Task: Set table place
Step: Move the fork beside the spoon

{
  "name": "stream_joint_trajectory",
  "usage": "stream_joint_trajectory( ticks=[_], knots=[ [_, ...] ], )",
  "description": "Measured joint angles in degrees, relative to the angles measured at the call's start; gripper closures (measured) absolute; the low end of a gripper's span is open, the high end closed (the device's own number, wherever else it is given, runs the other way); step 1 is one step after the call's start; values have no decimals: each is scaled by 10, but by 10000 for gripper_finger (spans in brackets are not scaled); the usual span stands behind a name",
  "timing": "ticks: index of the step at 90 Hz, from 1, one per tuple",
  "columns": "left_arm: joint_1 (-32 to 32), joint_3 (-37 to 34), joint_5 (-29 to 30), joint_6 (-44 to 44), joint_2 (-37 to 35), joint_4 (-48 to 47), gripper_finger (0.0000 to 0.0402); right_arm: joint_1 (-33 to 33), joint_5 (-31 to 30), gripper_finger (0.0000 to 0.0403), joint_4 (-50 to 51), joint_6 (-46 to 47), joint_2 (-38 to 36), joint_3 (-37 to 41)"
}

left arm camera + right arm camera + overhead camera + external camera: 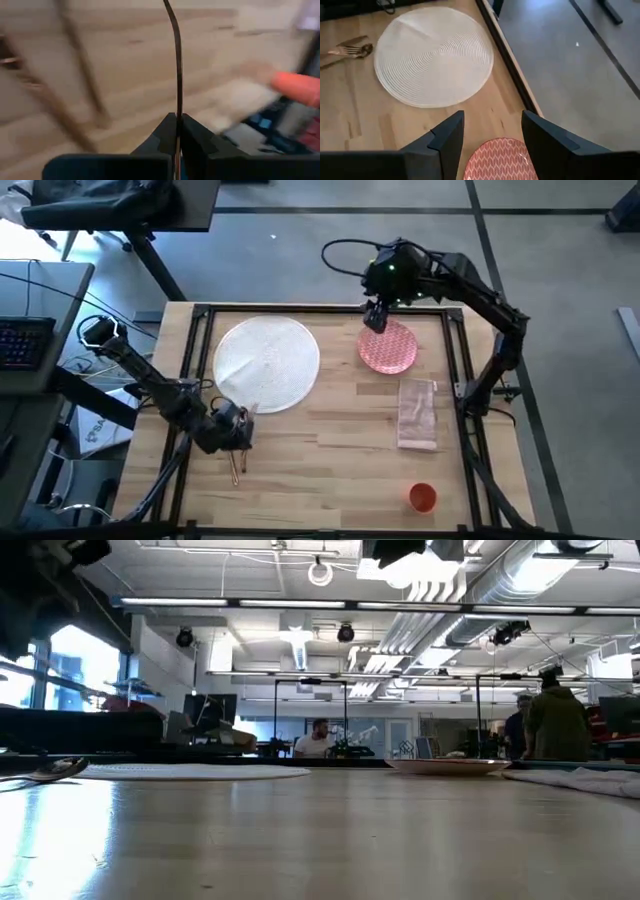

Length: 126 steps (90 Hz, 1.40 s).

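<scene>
**A:** Closest to the lens in the left wrist view, the left gripper (178, 131) has its dark fingers pressed together on a thin gold-coloured piece of cutlery (176, 60), which sticks out edge-on past the tips.

**B:** And from above?

**A:** That gripper sits just off the near edge of the large white round placemat (267, 363), over the light wood surface (330, 470). More gold cutlery (237, 467) lies on the surface beside it.

**B:** The right gripper (375, 318)?

**A:** It hangs over the far rim of the pink patterned plate (389, 348), fingers spread wide with nothing between them. Its wrist view shows the plate's edge in the gap below the two fingers.

**B:** Everything else?

**A:** A pale pink napkin (417, 413) lies nearer the front than the pink plate, just apart from it. A small orange cup (422, 497) stands near the front right corner, well apart from the plate.

**B:** Anyone around?

**A:** People show in the room behind, in the low view.
</scene>
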State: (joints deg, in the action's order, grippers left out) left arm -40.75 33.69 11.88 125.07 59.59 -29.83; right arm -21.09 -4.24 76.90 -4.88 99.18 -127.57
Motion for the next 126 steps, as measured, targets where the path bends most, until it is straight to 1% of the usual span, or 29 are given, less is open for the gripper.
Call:
stream_joint_trajectory(
  ticks=[8,21,32,45,63,81,89,97,115,126],
  knots=[
    [-6,0,-36,2,-5,-56,402,-4,0,226,0,11,0,0],
    [-20,-4,-49,4,-3,-112,401,-7,-1,226,-11,29,0,0],
    [-20,-42,-47,5,5,-82,401,-7,0,226,-30,50,1,0],
    [-19,-82,-42,8,18,-15,401,-7,0,226,-48,69,1,0],
    [-8,-106,-28,9,45,67,401,-7,0,226,-55,79,1,0],
    [-8,-113,-33,14,69,113,398,-7,0,226,-56,101,1,0],
    [-8,-113,-41,9,76,133,383,-6,0,226,-56,105,1,0],
    [-8,-113,-59,6,77,137,359,-6,1,226,-57,105,1,0],
    [-19,-111,-134,9,72,133,291,-6,2,226,-58,104,1,0],
    [-43,-91,-142,23,52,125,263,-6,22,226,-41,105,-1,0]
  ],
)
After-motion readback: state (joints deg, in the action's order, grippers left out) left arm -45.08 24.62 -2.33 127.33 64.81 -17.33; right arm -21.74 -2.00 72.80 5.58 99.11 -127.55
